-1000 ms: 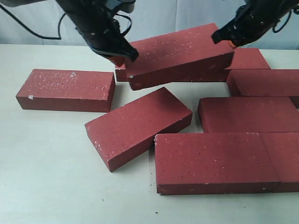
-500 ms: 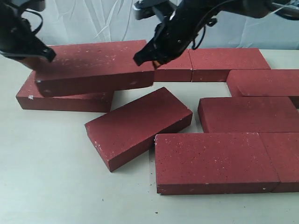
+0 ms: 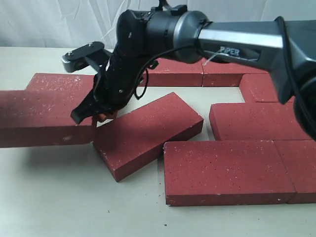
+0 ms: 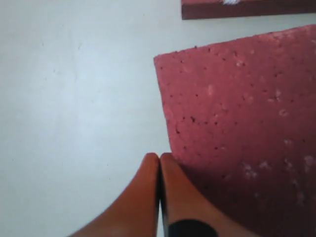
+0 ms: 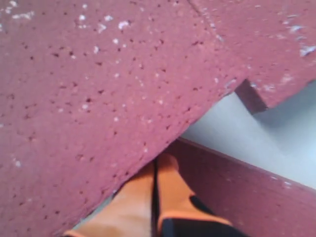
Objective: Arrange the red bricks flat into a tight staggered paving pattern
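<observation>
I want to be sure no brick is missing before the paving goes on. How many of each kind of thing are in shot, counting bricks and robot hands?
Red bricks: 9
Robot hands, left hand and right hand: 2
Total: 11

Bright, even light; wrist views perhaps soft.
</observation>
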`<state>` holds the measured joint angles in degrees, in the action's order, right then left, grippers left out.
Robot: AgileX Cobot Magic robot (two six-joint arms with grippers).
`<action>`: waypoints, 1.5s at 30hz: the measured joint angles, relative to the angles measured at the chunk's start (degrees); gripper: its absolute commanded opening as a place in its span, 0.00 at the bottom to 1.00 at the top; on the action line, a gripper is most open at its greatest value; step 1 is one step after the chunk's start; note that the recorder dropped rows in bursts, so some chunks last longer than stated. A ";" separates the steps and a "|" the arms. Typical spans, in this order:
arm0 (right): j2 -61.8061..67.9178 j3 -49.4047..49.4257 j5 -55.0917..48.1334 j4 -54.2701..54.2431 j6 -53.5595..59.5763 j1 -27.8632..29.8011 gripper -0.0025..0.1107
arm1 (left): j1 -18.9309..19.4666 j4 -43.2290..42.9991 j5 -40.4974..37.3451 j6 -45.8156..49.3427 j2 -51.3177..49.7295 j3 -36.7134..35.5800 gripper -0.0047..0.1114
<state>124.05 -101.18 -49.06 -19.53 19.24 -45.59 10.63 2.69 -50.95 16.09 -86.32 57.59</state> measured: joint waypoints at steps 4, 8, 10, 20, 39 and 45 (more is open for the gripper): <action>2.16 0.00 0.66 -0.48 -0.24 -2.06 0.01 | 1.83 -1.66 4.49 -1.35 0.04 -4.94 0.04; 3.69 -0.10 2.02 -0.48 -0.24 -3.89 0.01 | 1.91 -4.93 9.96 -3.99 0.04 -8.02 0.04; 4.14 -0.22 2.91 -0.56 -0.24 -4.29 0.01 | 1.91 -6.24 12.49 -4.49 0.04 -8.67 0.04; 5.66 -0.59 6.28 -3.09 -0.35 -5.08 0.01 | 2.03 -13.60 18.29 -12.03 0.04 -9.65 0.04; 3.37 -2.90 -2.47 4.06 -1.04 -4.92 0.01 | 1.39 -11.50 19.85 -15.15 0.04 -8.70 0.04; 3.30 -2.90 -0.29 2.45 1.61 -4.98 0.01 | 1.39 -4.60 22.16 -14.59 0.70 -8.70 0.04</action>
<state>127.36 -104.08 -49.35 -17.08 20.85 -50.58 12.02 -1.90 -28.79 1.50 -85.62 48.89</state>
